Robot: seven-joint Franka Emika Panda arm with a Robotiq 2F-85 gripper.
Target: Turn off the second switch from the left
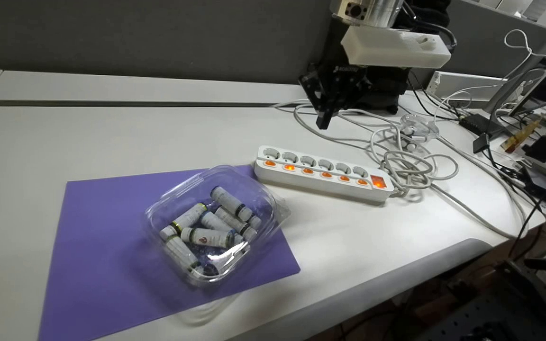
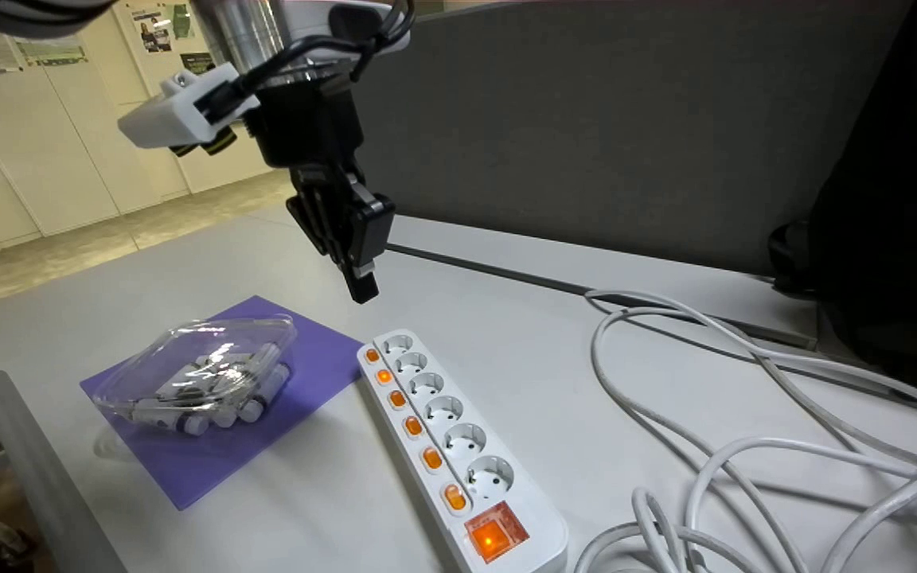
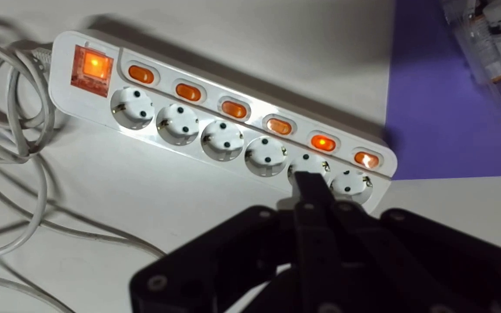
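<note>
Black and angular, the gripper (image 3: 314, 180) fills the lower right of the wrist view, fingertips together. Right of centre, the second switch from the right (image 3: 322, 142), an orange-red oval rocker, glows with a bright spot. Its glossy white power strip (image 3: 62, 78) carries round recessed sockets (image 3: 259, 154). In an exterior view, the silvery arm (image 2: 242, 32) hangs at upper left, gripper slanted down, apart from the strip.

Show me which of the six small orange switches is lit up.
The second switch on the strip, counting from the end opposite the big square switch; of the six, only it glows.
</note>
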